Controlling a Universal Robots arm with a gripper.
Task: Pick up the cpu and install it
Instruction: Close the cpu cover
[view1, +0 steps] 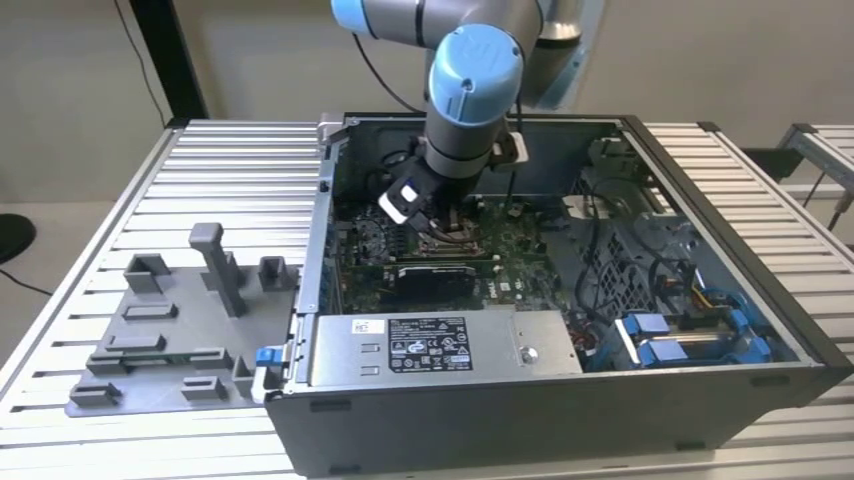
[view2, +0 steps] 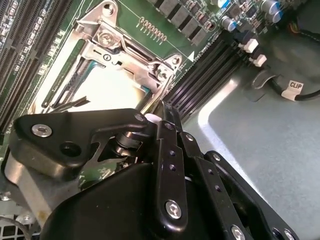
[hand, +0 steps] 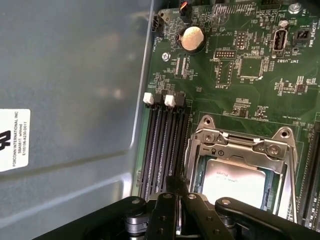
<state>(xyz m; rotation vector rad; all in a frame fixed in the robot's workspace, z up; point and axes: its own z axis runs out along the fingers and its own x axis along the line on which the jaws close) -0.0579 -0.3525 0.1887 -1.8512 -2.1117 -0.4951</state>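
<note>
Looks like you're most of the way through this one: the cpu (hand: 234, 181) is already sitting inside the socket frame (hand: 240, 150) on the motherboard (hand: 240, 65), its pale silver top showing through the frame's opening in both wrist views. So the pick-up part looks done, and from what I can judge the chip lies flat in its seat, though part of it is hidden behind the claw (hand: 172, 210), so I wouldn't swear it's fully seated. In the exterior view your arm is reaching down into the open computer case (view1: 561, 400), which stands on the slatted surface (view1: 214, 170) toward its right side, with the grey fixture blocks (view1: 174, 320) sitting near the left edge. The claw hangs just above the socket's edge, beside the chip. Its fingers are closed, but I honestly can't tell whether it has hold of anything. Whether the frame is latched down isn't clear either.
</note>
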